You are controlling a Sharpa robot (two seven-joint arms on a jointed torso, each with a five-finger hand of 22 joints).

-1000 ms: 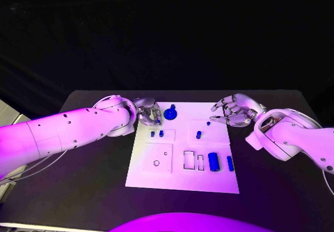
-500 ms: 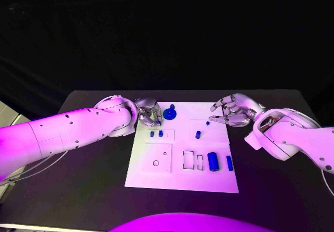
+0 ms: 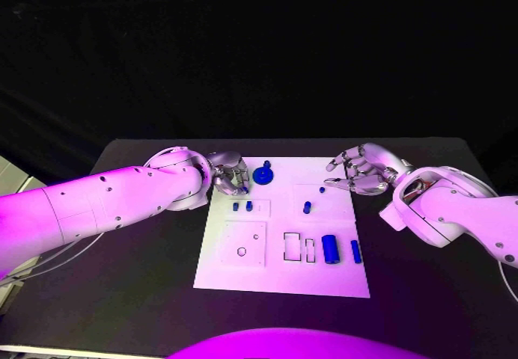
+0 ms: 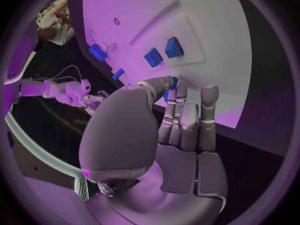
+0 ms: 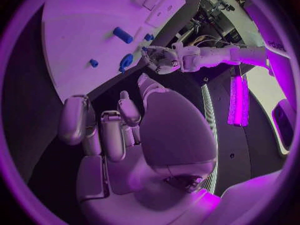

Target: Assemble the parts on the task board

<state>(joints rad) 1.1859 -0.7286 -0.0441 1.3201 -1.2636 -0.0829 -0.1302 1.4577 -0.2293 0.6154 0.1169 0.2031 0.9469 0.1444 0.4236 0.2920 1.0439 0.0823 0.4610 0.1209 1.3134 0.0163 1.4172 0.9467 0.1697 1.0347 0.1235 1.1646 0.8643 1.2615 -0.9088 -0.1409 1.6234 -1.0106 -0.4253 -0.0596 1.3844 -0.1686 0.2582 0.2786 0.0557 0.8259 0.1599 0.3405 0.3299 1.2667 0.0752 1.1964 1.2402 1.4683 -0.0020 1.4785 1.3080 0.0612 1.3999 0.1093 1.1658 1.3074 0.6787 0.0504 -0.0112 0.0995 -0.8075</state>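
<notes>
A: While the left hand point(image 3: 229, 179) sits at the task board's point(image 3: 283, 280) far left corner, what is it holding?
B: Its fingers curl beside the round blue part point(image 3: 264, 176); whether they pinch it, one cannot tell.
A: And the right hand point(image 3: 361, 170)?
B: It hovers off the far right edge, fingers loosely apart, holding nothing.
A: How far along does the assembly look?
B: Early, probably. Two small pegs point(image 3: 242, 206) stand in their block, another peg point(image 3: 308, 207) mid-board, while the blue cylinder point(image 3: 330, 249) and slim bar point(image 3: 356, 252) lie loose beside open slots. The black worktop point(image 3: 141, 247) carries the board.
</notes>
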